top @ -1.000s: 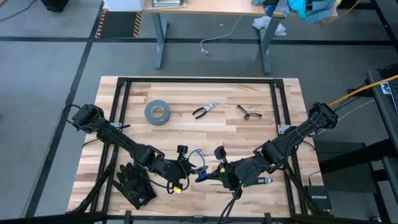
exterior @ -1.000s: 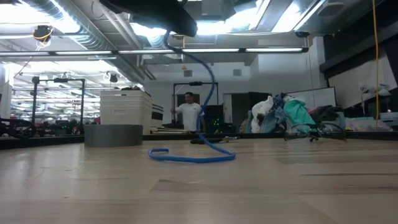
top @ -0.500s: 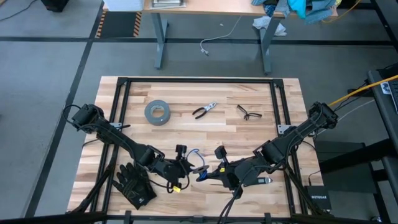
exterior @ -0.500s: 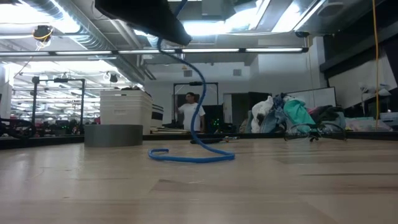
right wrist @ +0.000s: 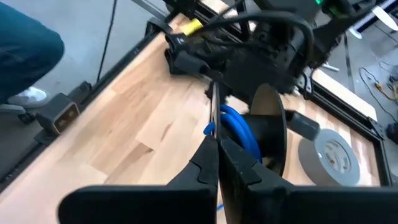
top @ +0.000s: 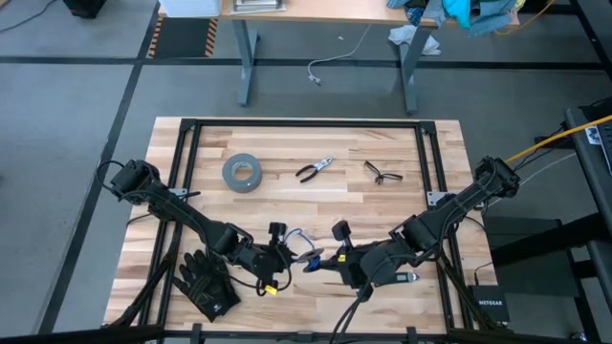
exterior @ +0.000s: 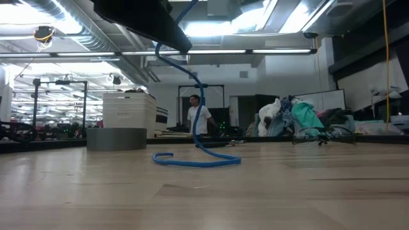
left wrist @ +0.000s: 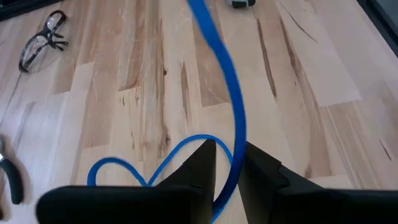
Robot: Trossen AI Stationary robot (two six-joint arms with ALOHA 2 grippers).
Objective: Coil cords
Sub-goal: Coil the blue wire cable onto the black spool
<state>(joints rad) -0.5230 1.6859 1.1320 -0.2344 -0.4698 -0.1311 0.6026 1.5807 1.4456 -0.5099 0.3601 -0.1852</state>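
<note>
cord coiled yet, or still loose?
Partly coiled, the rest still loose. The cord makes one open loop on the table, then rises to the left gripper, which pinches it.

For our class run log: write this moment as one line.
task: coil cords | left hand: closed around blue cord | right hand: shut, at cord | cord loop on table

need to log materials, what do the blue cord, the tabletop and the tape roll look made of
Blue cord: smooth rubbery plastic jacket; it bends in soft loops.
Tabletop: pale wood planks, visible grain and seams.
Tape roll: grey, matte, probably cloth-backed duct tape.
</note>
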